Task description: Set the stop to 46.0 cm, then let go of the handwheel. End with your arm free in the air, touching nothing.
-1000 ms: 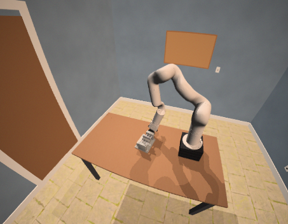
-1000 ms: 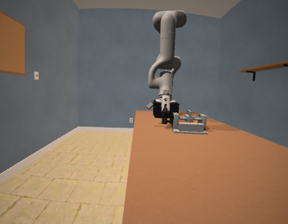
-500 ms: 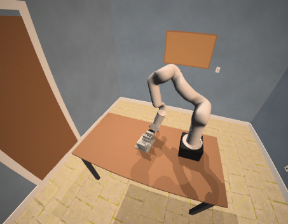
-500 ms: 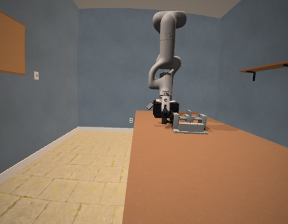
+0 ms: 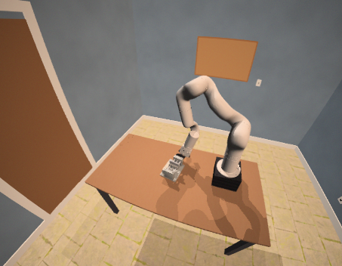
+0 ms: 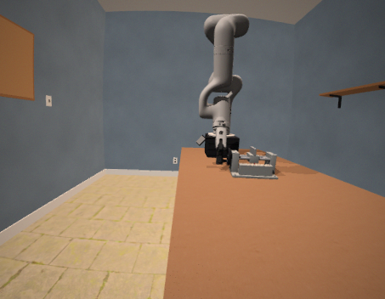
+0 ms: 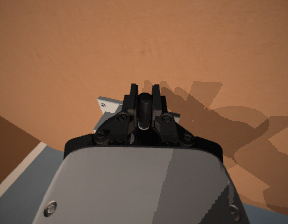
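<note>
A grey stop device (image 5: pixel 170 174) (image 6: pixel 255 170) stands on the table; a corner of its base plate (image 7: pixel 109 104) shows in the wrist view. Its stop (image 6: pixel 252 154) is a grey upright piece on the rails between two end blocks. The scale reading is too small to make out. The dark handwheel (image 6: pixel 229 157) sits at the device's end, on the gripper side. My gripper (image 6: pixel 219 160) (image 7: pixel 144 93) is shut on the handwheel's dark round handle (image 7: pixel 145 109), which stands between the two fingers. The rest of the wheel is hidden in the wrist view.
The brown table (image 5: pixel 118 162) (image 6: pixel 231 238) carries the device and the arm's black base block (image 5: pixel 226 180) (image 6: pixel 210 146). The arm arches over from that block. A wall shelf (image 6: pixel 354 88) is at the right in the exterior view.
</note>
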